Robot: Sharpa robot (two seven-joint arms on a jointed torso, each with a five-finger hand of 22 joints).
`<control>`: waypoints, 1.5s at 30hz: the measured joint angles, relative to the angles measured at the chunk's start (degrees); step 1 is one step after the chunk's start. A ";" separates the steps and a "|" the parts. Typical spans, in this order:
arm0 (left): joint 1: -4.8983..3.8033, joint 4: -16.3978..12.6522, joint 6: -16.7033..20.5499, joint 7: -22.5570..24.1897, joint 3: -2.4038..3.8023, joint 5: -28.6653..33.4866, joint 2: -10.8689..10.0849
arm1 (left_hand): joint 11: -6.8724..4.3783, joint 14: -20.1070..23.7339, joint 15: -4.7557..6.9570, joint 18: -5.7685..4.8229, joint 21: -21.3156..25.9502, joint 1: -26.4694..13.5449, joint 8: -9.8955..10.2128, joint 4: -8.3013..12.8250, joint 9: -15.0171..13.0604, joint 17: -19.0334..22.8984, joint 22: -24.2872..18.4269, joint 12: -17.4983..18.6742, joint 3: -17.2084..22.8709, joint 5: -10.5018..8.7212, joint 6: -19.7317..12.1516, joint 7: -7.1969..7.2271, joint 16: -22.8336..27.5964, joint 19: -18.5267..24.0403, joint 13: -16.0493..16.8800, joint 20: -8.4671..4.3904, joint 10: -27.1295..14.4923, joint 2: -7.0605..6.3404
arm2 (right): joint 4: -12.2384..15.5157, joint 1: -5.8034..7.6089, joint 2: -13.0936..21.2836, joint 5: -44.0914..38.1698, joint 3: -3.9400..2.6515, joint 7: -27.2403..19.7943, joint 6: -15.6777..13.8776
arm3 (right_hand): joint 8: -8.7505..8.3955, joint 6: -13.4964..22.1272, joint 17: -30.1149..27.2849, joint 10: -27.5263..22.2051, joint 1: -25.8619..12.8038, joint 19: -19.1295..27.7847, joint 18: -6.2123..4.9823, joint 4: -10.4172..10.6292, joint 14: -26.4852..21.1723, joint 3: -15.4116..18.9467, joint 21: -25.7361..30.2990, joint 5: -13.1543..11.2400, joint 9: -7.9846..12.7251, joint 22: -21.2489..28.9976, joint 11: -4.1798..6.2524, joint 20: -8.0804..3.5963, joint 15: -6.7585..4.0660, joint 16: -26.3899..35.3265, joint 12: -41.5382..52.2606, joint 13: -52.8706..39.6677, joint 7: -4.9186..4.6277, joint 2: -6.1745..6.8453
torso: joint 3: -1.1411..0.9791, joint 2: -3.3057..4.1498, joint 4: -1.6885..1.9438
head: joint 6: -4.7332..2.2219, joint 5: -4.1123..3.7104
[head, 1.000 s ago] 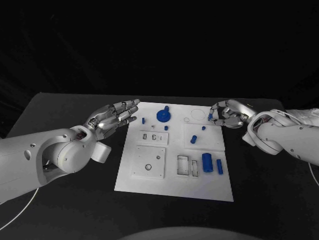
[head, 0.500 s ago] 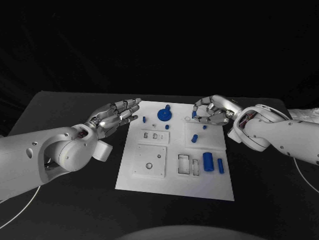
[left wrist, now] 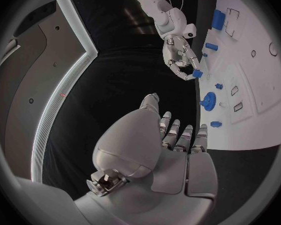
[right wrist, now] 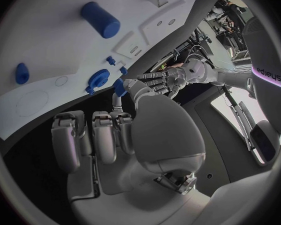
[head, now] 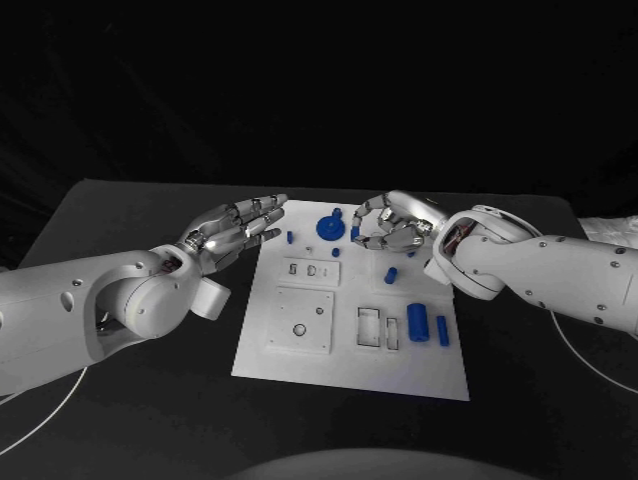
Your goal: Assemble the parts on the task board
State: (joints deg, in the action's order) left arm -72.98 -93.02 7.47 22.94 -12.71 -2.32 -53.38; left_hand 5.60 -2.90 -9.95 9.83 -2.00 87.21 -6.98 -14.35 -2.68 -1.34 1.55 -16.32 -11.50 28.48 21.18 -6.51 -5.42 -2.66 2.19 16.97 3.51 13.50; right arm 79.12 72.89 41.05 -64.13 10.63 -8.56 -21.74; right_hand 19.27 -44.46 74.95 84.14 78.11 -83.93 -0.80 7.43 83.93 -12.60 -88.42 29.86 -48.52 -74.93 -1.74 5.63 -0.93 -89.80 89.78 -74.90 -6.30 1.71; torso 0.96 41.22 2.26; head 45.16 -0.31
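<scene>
The left wrist view shows the right robot hand [left wrist: 181, 60] pinching a blue part [left wrist: 197, 73].

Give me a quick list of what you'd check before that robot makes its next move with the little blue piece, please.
1. Piece held: ok. The right hand pinches a small blue part between its fingers.
2. Carrying hand over the task board: ok, it is above the far end, near the blue gear.
3. Left hand out of the way: ok, open, fingers apart, at the board's left edge, holding nothing.
4. Which slot the piece belongs in: cannot tell.
5. Other parts undisturbed: ok. The large blue cylinder lies on the board's near right.
6. Piece turned the right way: cannot tell, the fingers hide most of it.
</scene>
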 measured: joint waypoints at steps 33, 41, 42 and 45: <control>0.00 0.64 -0.10 -0.02 0.00 -0.03 0.85 | 0.00 0.00 0.00 0.00 0.00 0.00 0.00 0.00 0.00 0.01 0.00 0.00 0.00 -0.01 0.00 0.00 0.00 0.00 -0.02 0.00 0.00 0.00 | -3.13 -2.32 -6.83 -5.67 -0.02 4.60 3.69 | -0.57 -0.60 -0.02 -0.21 -0.29 0.00 -0.01 -0.31 0.20 -0.63 0.74 -0.06 0.80 0.02 -0.21 0.00 0.20 0.00 0.00 -0.04 -0.23 0.29 | -0.06 0.03 -0.12 | 0.59 0.88; 0.00 0.69 -0.18 -0.06 0.00 -0.05 0.83 | 0.00 0.00 0.00 -0.01 0.00 0.00 0.00 0.00 0.00 0.02 0.00 0.00 0.00 -0.01 0.00 0.00 0.00 0.00 -0.02 0.00 0.00 0.00 | -4.11 -3.03 -7.56 -6.44 -0.02 4.71 3.54 | -0.73 -0.59 -0.02 -0.21 -0.29 0.00 0.00 -0.31 0.20 -0.63 0.73 -0.06 0.89 0.02 -0.21 0.00 0.20 0.00 0.00 -0.03 -0.23 0.29 | -0.06 0.03 -0.11 | 0.70 0.83; 0.00 0.69 -0.19 -0.06 0.00 -0.05 0.81 | 0.00 0.00 0.00 0.00 0.00 0.00 0.00 0.00 0.00 0.02 0.00 0.00 0.00 -0.01 0.00 0.00 0.00 0.00 -0.02 0.00 0.00 0.00 | -4.14 -3.06 -7.59 -6.51 -0.02 4.71 3.51 | -0.73 -0.59 -0.02 -0.21 -0.29 0.00 0.00 -0.31 0.20 -0.63 0.73 -0.07 0.90 0.02 -0.21 0.00 0.20 0.00 0.00 -0.03 -0.24 0.29 | -0.06 0.03 -0.08 | 0.71 0.83; 0.00 0.69 -0.21 -0.08 0.00 -0.05 0.78 | 0.00 0.00 0.00 0.00 0.00 0.00 0.00 0.00 0.00 0.02 0.00 0.00 0.00 -0.01 0.00 0.00 0.00 0.00 -0.03 0.00 0.00 0.00 | -4.22 -3.09 -7.67 -6.70 -0.06 4.71 3.46 | -0.75 -0.58 -0.03 -0.21 -0.29 0.00 0.00 -0.39 0.20 -0.71 0.73 -0.14 0.90 0.02 -0.21 0.00 0.20 0.00 0.00 -0.03 -0.24 0.29 | -0.06 0.02 -0.07 | 0.78 0.87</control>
State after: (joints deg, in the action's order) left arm -72.98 -92.33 7.26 22.86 -12.70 -2.37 -52.61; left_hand 5.60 -2.89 -9.95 9.83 -2.00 87.21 -6.98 -14.36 -2.68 -1.32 1.55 -16.32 -11.51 28.46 21.18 -6.52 -5.41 -2.66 2.16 16.97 3.51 13.50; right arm 74.90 69.79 33.38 -70.83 10.57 -3.85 -18.28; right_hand 18.52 -45.04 74.92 83.93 77.82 -83.93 -0.80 7.03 84.13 -13.31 -87.68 29.71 -47.62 -74.91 -1.95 5.63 -0.73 -89.80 89.78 -74.93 -6.54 2.00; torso 0.90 41.24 2.19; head 45.94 0.56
